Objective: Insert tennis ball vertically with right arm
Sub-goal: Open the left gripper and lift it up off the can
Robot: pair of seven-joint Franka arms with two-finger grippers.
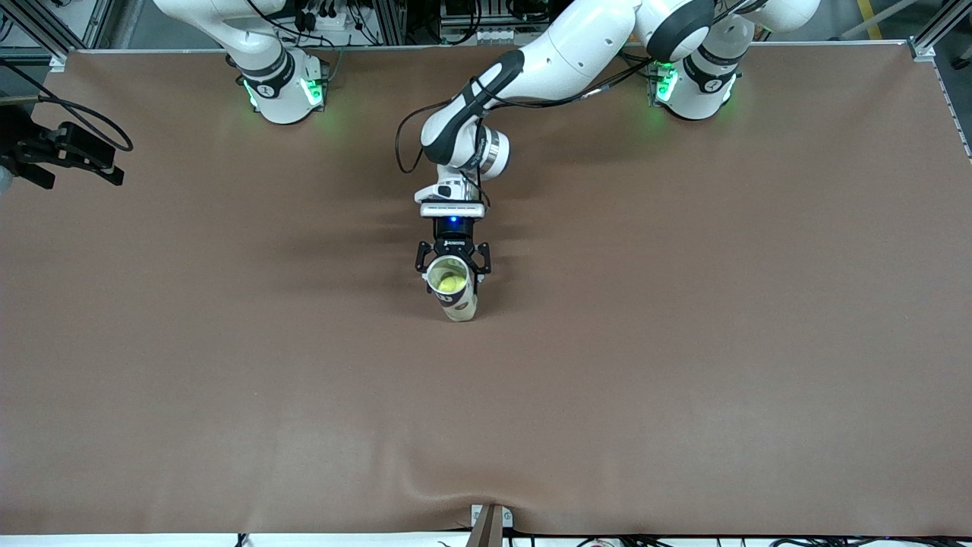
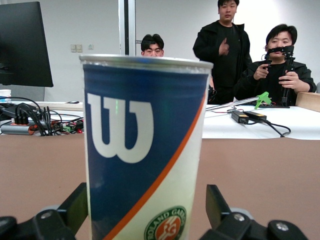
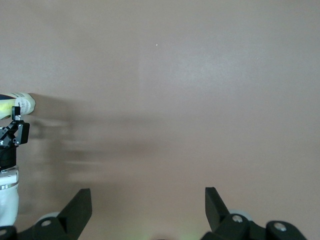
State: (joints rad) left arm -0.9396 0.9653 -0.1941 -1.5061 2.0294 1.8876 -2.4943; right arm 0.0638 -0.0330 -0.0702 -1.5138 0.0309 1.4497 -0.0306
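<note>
From the front we find the can (image 1: 454, 292) upright at mid-table, a tennis ball (image 1: 449, 284) inside, the left gripper (image 1: 452, 262) spread around it. The left wrist view adds the can's (image 2: 145, 150) printed label between splayed fingers (image 2: 75, 205). The right wrist view shows the right gripper (image 3: 147, 212) wide open, empty, over bare table (image 3: 200, 100).

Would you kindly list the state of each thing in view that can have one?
Tennis ball can: upright, lid off, standing on the table.
Tennis ball: already inside the can.
Left end effector: open, fingers flanking the can.
Right end effector: open, empty, over bare table; arm waits.
</note>
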